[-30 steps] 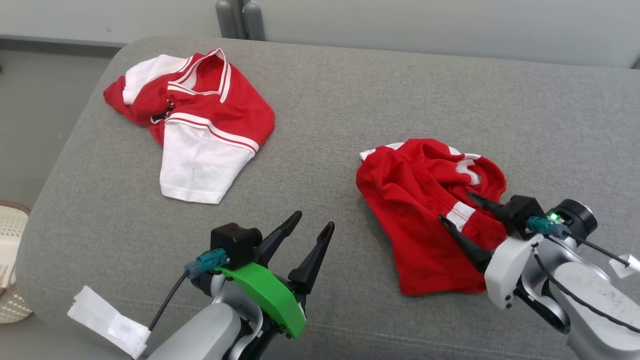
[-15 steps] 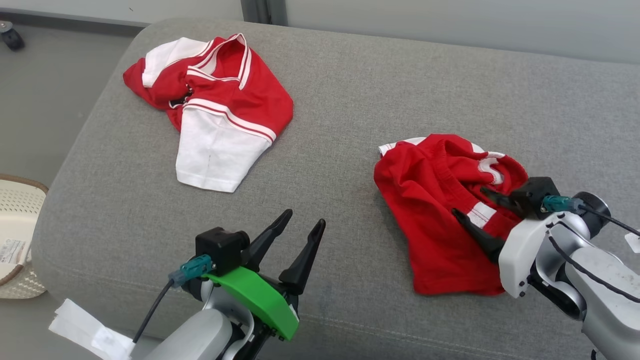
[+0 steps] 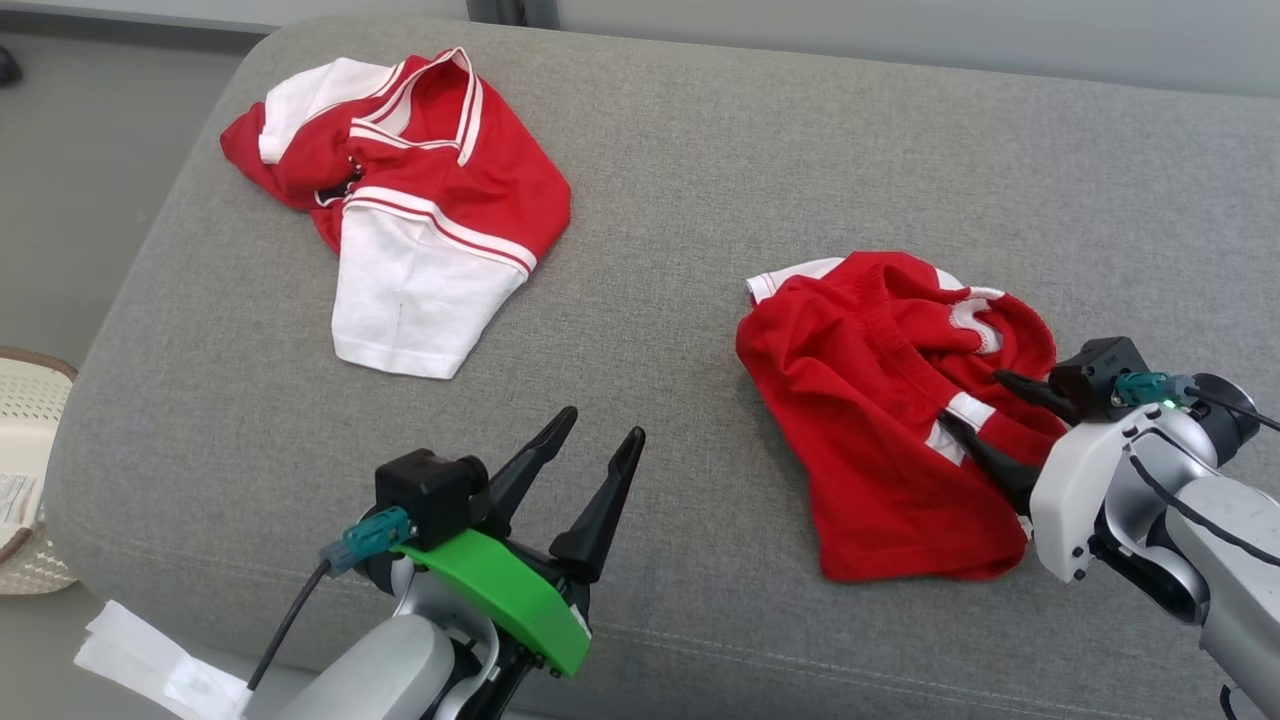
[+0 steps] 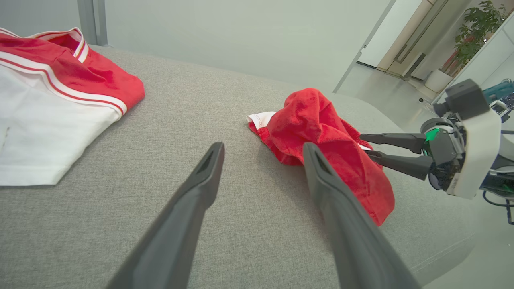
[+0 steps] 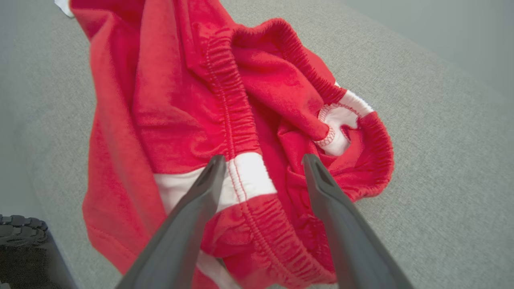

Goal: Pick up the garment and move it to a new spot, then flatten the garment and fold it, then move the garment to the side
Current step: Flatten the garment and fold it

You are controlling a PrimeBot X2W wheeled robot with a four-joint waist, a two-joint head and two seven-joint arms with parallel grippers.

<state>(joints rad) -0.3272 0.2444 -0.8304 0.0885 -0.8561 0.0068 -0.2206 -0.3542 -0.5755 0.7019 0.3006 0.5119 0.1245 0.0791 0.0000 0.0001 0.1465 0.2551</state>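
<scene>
The garment (image 3: 880, 440), crumpled red shorts with white patches and an elastic waistband, lies on the right of the grey cushion (image 3: 700, 150). My right gripper (image 3: 972, 398) is open at its right side. In the right wrist view its fingertips (image 5: 219, 160) straddle a white patch on the waistband of the garment (image 5: 180, 100), right at the fabric; contact cannot be told. My left gripper (image 3: 603, 422) hangs open and empty over bare cushion near the front edge. The left wrist view shows the left gripper (image 4: 263, 146), the garment (image 4: 317, 120) beyond it and the right gripper (image 4: 363, 145).
A second garment, a red and white shirt (image 3: 450, 200), lies crumpled at the cushion's far left, also in the left wrist view (image 4: 60, 100). A pale woven basket (image 3: 25, 450) stands on the floor left of the cushion. Bare cushion stretches between the two garments.
The head camera has shifted, so the whole picture moved. My right gripper has edged further over the garment's waistband, still open. The left gripper has kept its pose.
</scene>
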